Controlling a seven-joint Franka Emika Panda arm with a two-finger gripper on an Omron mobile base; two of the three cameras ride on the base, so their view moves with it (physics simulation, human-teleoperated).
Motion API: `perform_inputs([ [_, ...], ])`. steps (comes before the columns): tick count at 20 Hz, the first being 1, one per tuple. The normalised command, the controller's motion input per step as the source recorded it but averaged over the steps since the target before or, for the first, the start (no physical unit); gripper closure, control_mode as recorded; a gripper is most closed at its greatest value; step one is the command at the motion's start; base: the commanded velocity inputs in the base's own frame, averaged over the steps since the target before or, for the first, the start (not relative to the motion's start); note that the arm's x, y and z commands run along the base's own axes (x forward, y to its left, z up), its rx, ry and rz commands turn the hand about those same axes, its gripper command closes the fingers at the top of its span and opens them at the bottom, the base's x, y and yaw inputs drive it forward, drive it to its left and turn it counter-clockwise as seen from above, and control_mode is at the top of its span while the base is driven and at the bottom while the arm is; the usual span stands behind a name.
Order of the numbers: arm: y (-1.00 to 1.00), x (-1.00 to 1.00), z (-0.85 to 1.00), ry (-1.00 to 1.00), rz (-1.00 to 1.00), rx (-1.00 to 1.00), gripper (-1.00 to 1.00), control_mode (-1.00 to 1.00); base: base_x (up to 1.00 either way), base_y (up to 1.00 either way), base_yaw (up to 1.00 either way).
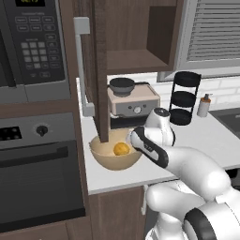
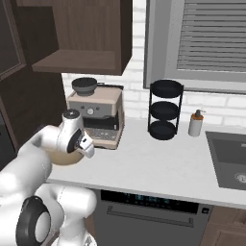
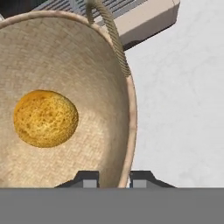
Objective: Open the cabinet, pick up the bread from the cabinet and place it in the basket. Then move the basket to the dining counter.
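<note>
The tan woven basket [image 1: 107, 162] stands on the white counter in front of the coffee machine, under the open cabinet door [image 1: 100, 70]. The yellow-orange bread [image 1: 121, 149] lies inside it, and the hand view shows the bread [image 3: 45, 118] on the basket floor. My gripper [image 3: 114, 180] straddles the basket's near rim [image 3: 129, 109], one fingertip inside and one outside, shut on it. The hand [image 1: 140, 141] reaches in from the right. The cabinet [image 2: 86, 33] is open and its shelf is bare. The dining counter is out of view.
Coffee machine [image 1: 133, 101] stands right behind the basket. A black tiered rack [image 2: 165, 109], a soap dispenser [image 2: 195, 123] and a sink [image 2: 230, 158] lie to the right. Microwave [image 1: 28, 47] and oven [image 1: 37, 173] fill the left.
</note>
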Motion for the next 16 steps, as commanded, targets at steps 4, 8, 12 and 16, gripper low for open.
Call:
perform_inputs([
  [4,-0.14,-0.41,0.01,-0.16,-0.28,0.00,1.00,-1.00,0.00,0.00,0.00],
  [8,-0.30,-0.43,0.16,-0.22,-0.33,0.04,1.00,-1.00,0.00,0.00,0.00],
  [12,-0.52,-0.49,0.24,-0.22,-0.37,0.13,1.00,-1.00,0.00,0.00,0.00],
  [16,-0.44,-0.30,0.47,-0.15,-0.39,0.12,1.00,-1.00,0.00,0.00,0.00],
])
